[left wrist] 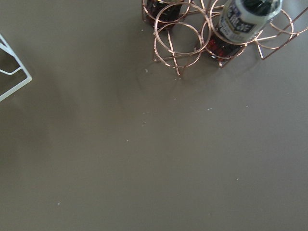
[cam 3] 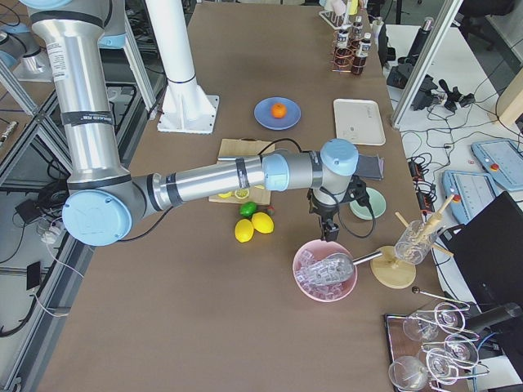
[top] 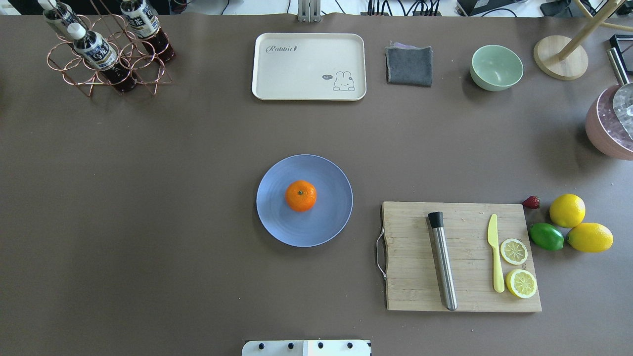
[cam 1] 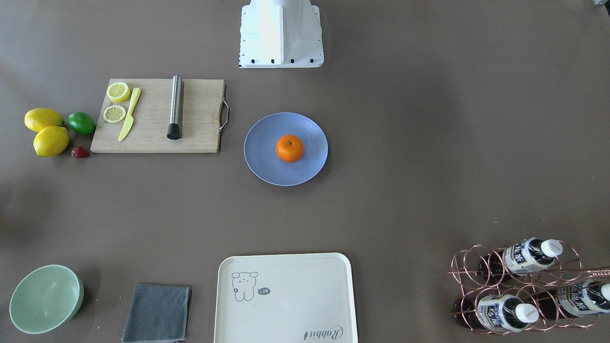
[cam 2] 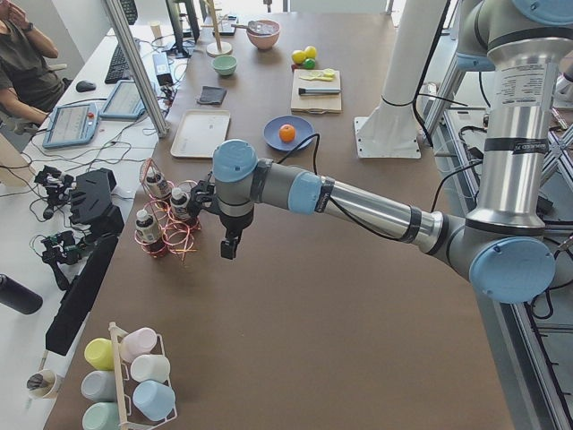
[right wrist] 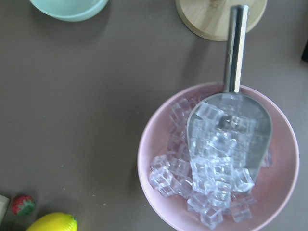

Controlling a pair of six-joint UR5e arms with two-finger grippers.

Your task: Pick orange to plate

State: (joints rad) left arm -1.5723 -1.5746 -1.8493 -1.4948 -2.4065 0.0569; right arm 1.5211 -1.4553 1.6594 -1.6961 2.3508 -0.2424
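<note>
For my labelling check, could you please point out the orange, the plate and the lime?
orange [top: 300, 196], overhead view, middle of its top.
plate [top: 277, 222], overhead view, bare blue surface.
lime [top: 546, 236], overhead view, its middle.

**Lighting and Image Quality**

Illumination is bright, diffuse and even across the table [top: 148, 198]. Shadows are soft: a faint shadow edges the plate [cam 1: 267, 162], and the orange [cam 1: 289, 148] shows only a dull highlight. The robot base [cam 1: 281, 33] is overexposed to plain white in the front-facing view. The right wrist view is soft overall, and the ice cubes [right wrist: 216, 159] lack crisp edges. In the left wrist view, the bottle [left wrist: 245, 19] at the top edge is blurred.
</note>
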